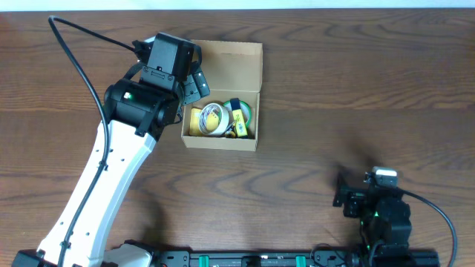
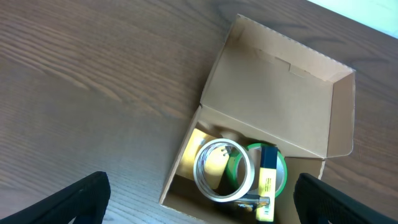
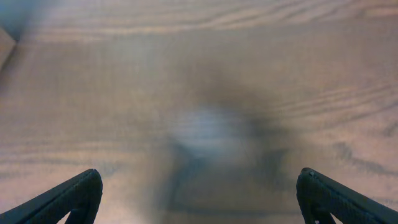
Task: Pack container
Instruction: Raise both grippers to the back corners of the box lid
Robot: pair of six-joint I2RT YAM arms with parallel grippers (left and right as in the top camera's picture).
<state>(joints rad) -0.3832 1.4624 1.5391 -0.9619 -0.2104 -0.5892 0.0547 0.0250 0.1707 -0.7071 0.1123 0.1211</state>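
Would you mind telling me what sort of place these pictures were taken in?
Probably a robotics lab bench: a left arm and a right arm stand at a wood-grain table, a black rail runs along its near edge, and a cardboard container holds tape rolls.

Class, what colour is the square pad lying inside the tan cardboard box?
Yellow. The square pad shows best in the left wrist view.

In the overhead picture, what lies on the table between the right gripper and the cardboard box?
Nothing lies there. The overhead view shows only bare wooden table between the right gripper and the cardboard box.
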